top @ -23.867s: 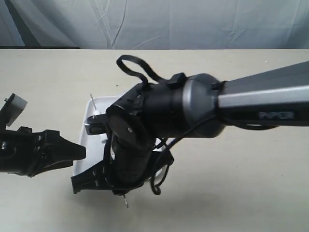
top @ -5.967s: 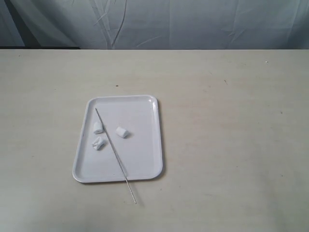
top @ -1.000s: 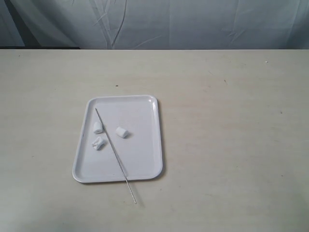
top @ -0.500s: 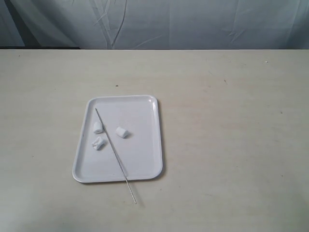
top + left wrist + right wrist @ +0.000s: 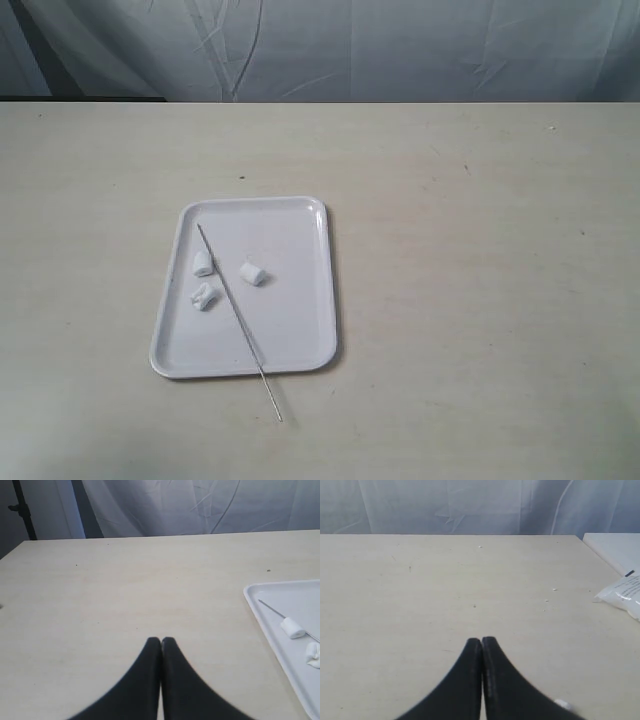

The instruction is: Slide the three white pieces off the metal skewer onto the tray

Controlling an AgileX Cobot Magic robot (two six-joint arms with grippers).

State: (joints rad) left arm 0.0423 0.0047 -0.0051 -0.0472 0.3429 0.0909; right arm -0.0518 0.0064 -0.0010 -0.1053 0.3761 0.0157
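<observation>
The white tray lies left of centre on the table. Three white pieces rest loose on it: one touching the skewer near its far end, one below that, one on the skewer's other side. The thin metal skewer lies diagonally across the tray, its near tip past the front rim on the table. Neither arm shows in the exterior view. My left gripper is shut and empty, well apart from the tray, where two pieces show. My right gripper is shut and empty over bare table.
A clear plastic bag and a white surface edge lie at the far side of the right wrist view. A small white scrap sits by the right finger. A grey cloth backdrop hangs behind the table.
Nothing on the tray has moved over the last six seconds. Long before that, both arms were over the tray; they have since withdrawn from the exterior view.
</observation>
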